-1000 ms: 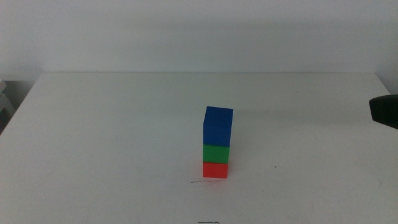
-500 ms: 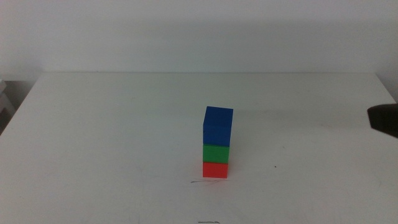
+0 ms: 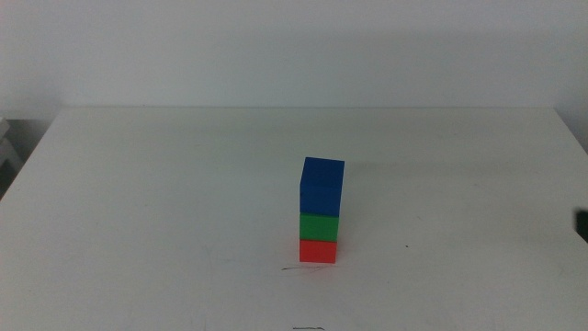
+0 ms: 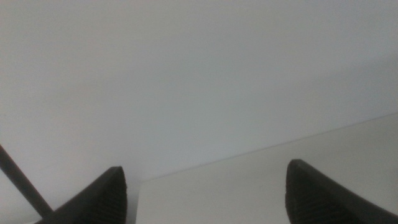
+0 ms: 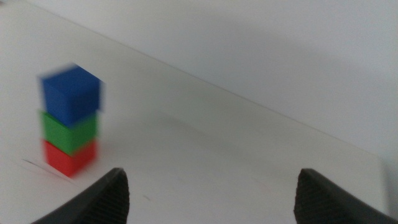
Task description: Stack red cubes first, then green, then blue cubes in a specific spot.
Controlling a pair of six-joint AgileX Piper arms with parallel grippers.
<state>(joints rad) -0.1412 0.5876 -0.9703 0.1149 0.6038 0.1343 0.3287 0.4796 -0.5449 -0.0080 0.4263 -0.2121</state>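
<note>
A stack of three cubes stands on the white table: the red cube [image 3: 318, 251] at the bottom, the green cube [image 3: 319, 226] on it, the blue cube [image 3: 322, 186] on top. The stack sits right behind a thin dark line [image 3: 296, 268] marking the spot. The right wrist view shows the same stack, red [image 5: 70, 157], green [image 5: 69, 132], blue [image 5: 71, 93], well away from my open right gripper [image 5: 211, 199]. Only a dark sliver of that gripper [image 3: 582, 223] shows at the middle view's right edge. My left gripper [image 4: 205, 196] is open, facing the wall and table edge.
The white table [image 3: 165, 202] stretches wide around the stack. A small dark speck [image 3: 409, 245] lies to the right of the stack. Another short dark mark [image 3: 308, 327] sits at the front edge.
The right gripper has drawn back to the right and down, almost leaving the middle view. The stack has not moved.
</note>
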